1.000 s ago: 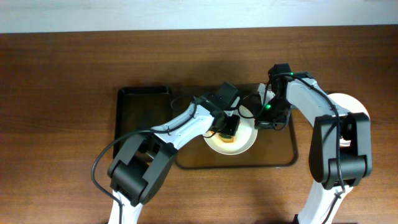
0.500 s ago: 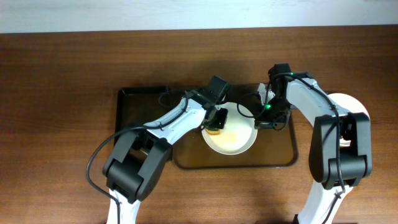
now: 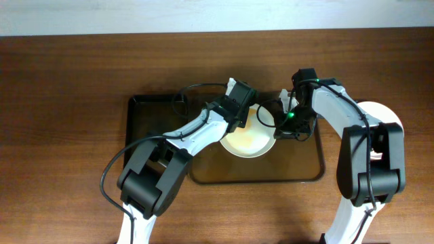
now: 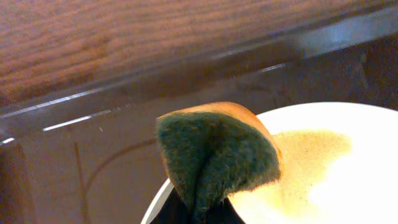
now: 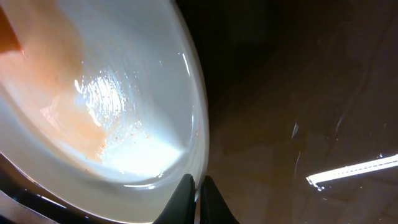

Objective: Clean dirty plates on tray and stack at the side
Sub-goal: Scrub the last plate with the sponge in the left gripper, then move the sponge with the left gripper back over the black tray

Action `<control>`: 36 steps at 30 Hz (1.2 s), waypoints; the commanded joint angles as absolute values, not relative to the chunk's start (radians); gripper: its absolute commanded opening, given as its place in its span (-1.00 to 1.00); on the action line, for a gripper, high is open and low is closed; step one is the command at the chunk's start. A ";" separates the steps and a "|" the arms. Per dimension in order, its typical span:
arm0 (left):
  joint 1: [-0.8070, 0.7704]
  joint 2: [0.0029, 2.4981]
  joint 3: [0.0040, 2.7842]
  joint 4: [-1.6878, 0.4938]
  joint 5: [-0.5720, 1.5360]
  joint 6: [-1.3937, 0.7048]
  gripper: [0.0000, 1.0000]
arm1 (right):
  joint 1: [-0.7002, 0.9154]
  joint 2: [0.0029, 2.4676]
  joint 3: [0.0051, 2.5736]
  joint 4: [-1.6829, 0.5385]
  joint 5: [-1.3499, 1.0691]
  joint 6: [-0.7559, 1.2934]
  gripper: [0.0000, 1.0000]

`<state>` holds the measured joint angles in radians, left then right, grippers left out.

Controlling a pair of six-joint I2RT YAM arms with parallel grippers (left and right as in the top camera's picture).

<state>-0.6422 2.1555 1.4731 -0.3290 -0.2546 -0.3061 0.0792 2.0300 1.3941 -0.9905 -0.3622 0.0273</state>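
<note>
A white plate [image 3: 251,141] smeared with orange-yellow sauce lies on the dark tray [image 3: 156,108]. My left gripper [image 3: 237,115] is shut on a green and orange sponge [image 4: 214,155] held at the plate's far left rim. The plate shows in the left wrist view [image 4: 336,168] with sauce beside the sponge. My right gripper [image 3: 281,125] is shut on the plate's right rim [image 5: 198,168]; the right wrist view shows the plate [image 5: 93,106] with a reddish smear. A clean white plate [image 3: 383,115] lies on the table at the right, partly hidden by the right arm.
The tray's left half [image 3: 146,129] holds nothing visible. The tray's raised far rim [image 4: 186,74] runs just beyond the sponge. Brown wooden table [image 3: 68,81] surrounds the tray on all sides.
My left gripper has carried the sponge from the plate's middle up and back to its far left rim, leaving a lighter sauce film. The right gripper has stayed on the rim.
</note>
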 commanded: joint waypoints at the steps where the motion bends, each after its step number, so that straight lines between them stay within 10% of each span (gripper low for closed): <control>1: -0.618 2.113 1.470 -0.263 -0.376 -0.299 -1.00 | 0.078 2.019 1.390 -1.010 -0.326 0.019 -0.92; 7: -0.577 1.942 1.470 -0.252 -0.540 -0.299 -1.00 | 0.078 2.019 1.390 -1.014 -0.326 0.015 -0.92; 16: -0.558 1.825 1.469 -0.707 -0.209 -0.299 -1.00 | 0.078 2.019 1.390 -1.014 -0.326 0.015 -0.91; 23: -0.152 1.823 1.467 -0.986 -0.154 -0.298 -1.00 | 0.078 2.019 1.390 -1.015 -0.326 0.015 -0.41; 31: -0.065 1.835 1.202 -0.742 -0.139 -0.298 -0.96 | 0.078 2.019 1.390 -1.013 -0.326 0.015 -0.05; 35: -0.065 1.835 1.095 -0.600 -0.112 -0.248 0.58 | 0.078 2.019 1.390 -1.009 -0.326 0.015 0.05; 36: -0.065 1.835 1.095 -0.590 -0.112 -0.241 0.61 | 0.078 2.019 1.390 -1.009 -0.326 0.015 0.05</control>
<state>-0.0650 1.8400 1.1130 -0.6292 -0.1261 -0.2878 0.0792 2.0300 1.3937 -1.0119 -0.3340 0.0181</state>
